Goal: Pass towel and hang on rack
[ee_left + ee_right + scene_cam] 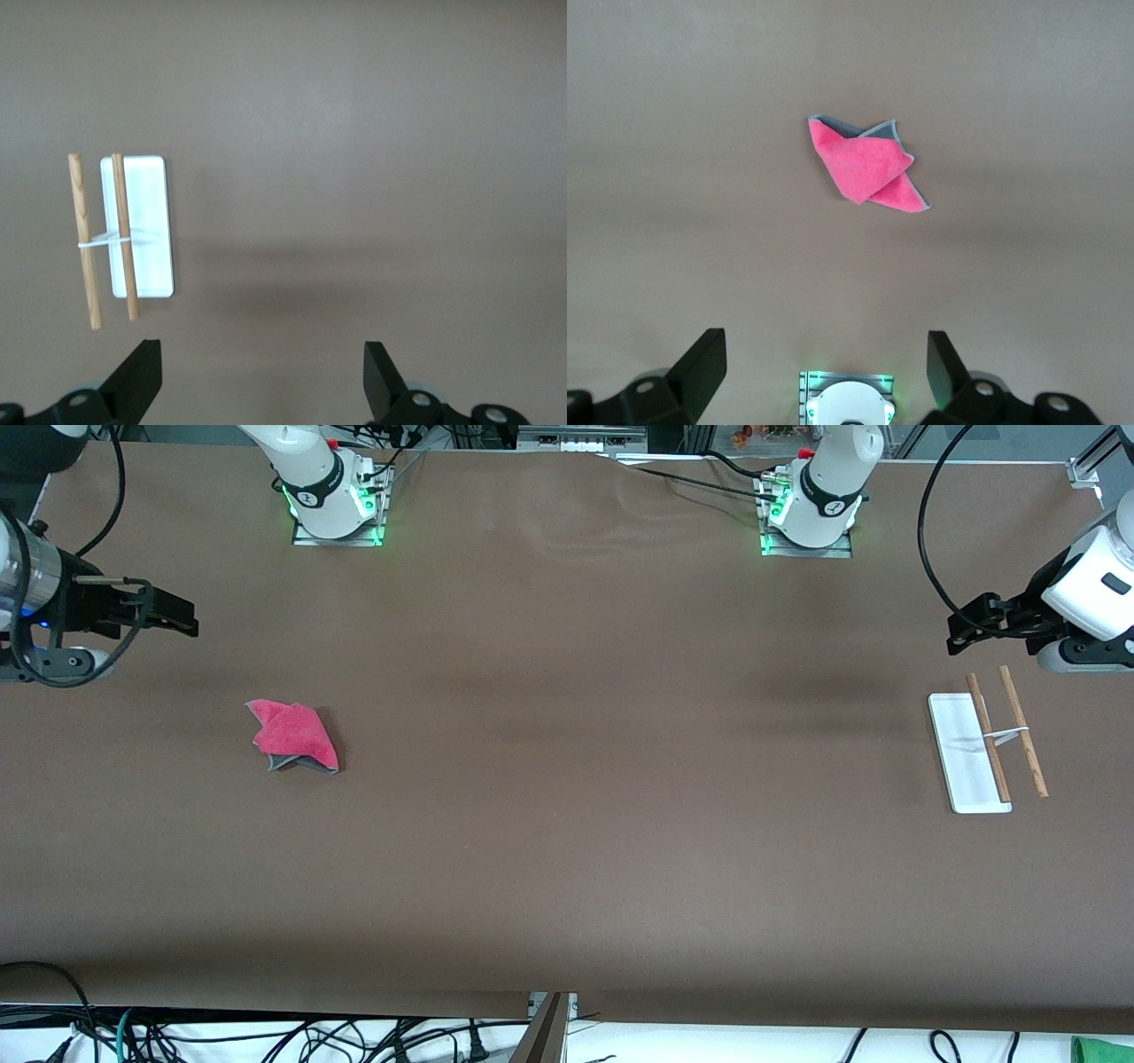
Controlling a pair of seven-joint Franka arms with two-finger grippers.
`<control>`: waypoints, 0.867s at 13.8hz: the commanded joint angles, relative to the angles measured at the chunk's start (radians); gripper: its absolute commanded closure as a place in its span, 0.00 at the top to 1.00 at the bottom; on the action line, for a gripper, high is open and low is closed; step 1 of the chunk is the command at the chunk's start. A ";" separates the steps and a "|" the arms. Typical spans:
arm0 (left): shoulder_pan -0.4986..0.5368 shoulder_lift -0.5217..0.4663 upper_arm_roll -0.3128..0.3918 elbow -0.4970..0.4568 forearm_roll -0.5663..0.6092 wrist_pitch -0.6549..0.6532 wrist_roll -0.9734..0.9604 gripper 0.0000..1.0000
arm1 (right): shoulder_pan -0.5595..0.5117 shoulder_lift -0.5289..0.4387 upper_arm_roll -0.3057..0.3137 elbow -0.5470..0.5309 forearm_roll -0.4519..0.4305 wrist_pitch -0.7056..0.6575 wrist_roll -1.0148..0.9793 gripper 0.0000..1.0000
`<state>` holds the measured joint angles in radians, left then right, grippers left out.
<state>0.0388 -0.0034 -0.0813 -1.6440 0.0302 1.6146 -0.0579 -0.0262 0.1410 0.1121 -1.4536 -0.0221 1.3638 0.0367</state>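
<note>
The towel (292, 735) lies crumpled on the brown table toward the right arm's end, pink-red face up with a dark grey edge showing. It also shows in the right wrist view (868, 164). The rack (983, 748) stands toward the left arm's end: a flat white base with two thin wooden rods joined by a white crosspiece. It also shows in the left wrist view (133, 230). My right gripper (184, 617) is open and empty, up over the table's right-arm end, apart from the towel. My left gripper (959, 634) is open and empty, up over the table beside the rack.
The right arm's base (332, 500) and the left arm's base (811, 514) stand along the table's edge farthest from the front camera. Cables (266, 1036) lie below the nearest edge. A green cloth (1103, 1050) shows off the table.
</note>
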 commanded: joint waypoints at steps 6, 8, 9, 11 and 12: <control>0.004 -0.006 -0.021 0.026 -0.039 0.010 -0.010 1.00 | -0.001 0.005 0.021 -0.214 0.002 0.231 -0.012 1.00; 0.006 -0.009 -0.023 0.030 -0.039 -0.025 -0.010 1.00 | -0.001 0.015 0.021 -0.261 -0.019 0.305 -0.088 1.00; 0.006 -0.007 -0.023 0.035 -0.038 -0.038 -0.010 1.00 | -0.001 0.025 0.021 -0.287 -0.042 0.351 -0.130 1.00; 0.012 -0.003 -0.017 0.035 -0.039 -0.036 0.004 1.00 | -0.001 0.057 0.020 -0.326 -0.055 0.435 -0.211 1.00; 0.012 -0.003 -0.018 0.033 -0.039 -0.036 0.003 1.00 | -0.001 0.081 0.020 -0.332 -0.067 0.474 -0.253 1.00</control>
<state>0.0417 -0.0065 -0.0992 -1.6263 0.0096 1.5998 -0.0613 -0.0233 0.2019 0.1289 -1.7509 -0.0624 1.7679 -0.1363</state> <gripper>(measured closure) 0.000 0.000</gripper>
